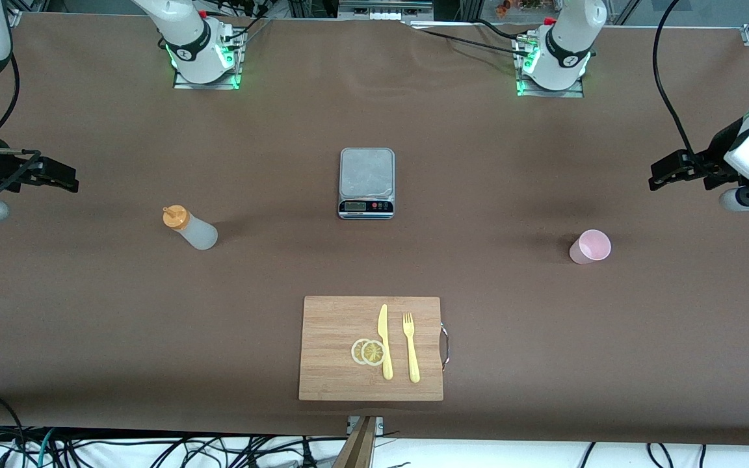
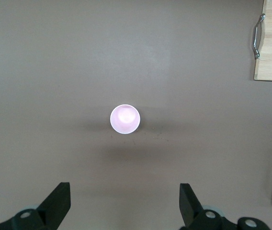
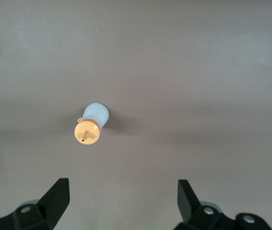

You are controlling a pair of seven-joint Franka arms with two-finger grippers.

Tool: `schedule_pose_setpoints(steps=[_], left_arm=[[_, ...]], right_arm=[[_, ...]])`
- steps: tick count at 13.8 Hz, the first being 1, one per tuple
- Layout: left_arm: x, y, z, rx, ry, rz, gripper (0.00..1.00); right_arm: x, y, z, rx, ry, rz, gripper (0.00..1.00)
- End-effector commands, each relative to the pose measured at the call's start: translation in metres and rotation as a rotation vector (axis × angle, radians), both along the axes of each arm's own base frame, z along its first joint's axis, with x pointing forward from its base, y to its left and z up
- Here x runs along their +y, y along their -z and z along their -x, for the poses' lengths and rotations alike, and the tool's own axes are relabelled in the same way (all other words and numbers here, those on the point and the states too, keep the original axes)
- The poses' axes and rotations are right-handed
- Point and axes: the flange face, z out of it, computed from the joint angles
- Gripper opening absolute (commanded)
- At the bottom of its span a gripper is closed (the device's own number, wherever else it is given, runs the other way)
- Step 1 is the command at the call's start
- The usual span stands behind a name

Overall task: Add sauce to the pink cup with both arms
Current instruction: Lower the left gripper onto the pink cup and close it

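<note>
1. We see the left pincer released, its two black wedge-shaped fingers spread wide and holding nothing. It hangs in the air over bare desk at the left arm's end, and the arm waits there.
2. We see the right pincer likewise released and empty, its dark fingers parted. It hangs over bare desk at the right arm's end, also waiting.
3. Both arms show glossy white shells with black joints; each pincer points almost straight down at the table.
4. The pink cup is a smooth, pale pink plastic tumbler, slightly tapered, standing upright with its round mouth open upward. It sits on the desk toward the left arm's end, nearer the front camera than the scale.
5. The sauce is a translucent whitish squeeze bottle with an orange nozzle cap. It stands upright toward the right arm's end, its long axis vertical and nozzle pointing up.
6. The desk is covered in a matte brown sheet.
7. A metal-topped scale sits mid-desk, between cup and bottle.
8. A rectangular wooden board lies nearest the front camera, carrying a yellow plastic knife, a fork and two lemon slices.
</note>
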Motion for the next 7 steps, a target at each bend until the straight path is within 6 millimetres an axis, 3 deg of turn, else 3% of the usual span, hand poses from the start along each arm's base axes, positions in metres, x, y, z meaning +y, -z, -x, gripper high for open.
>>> schedule_pose_setpoints(steps=[1, 4, 7], left_arm=[[0.000, -0.003, -0.006, -0.007, -0.009, 0.017, 1.00], [0.000, 0.005, -0.009, 0.007, 0.001, 0.020, 1.00], [-0.006, 0.026, -0.015, 0.048, 0.017, 0.013, 1.00]], right_arm=[[-0.001, -0.002, 0.001, -0.008, -0.006, -0.015, 1.00], [-0.001, -0.002, 0.001, -0.008, -0.006, -0.015, 1.00], [-0.001, -0.002, 0.001, -0.008, -0.006, -0.015, 1.00]])
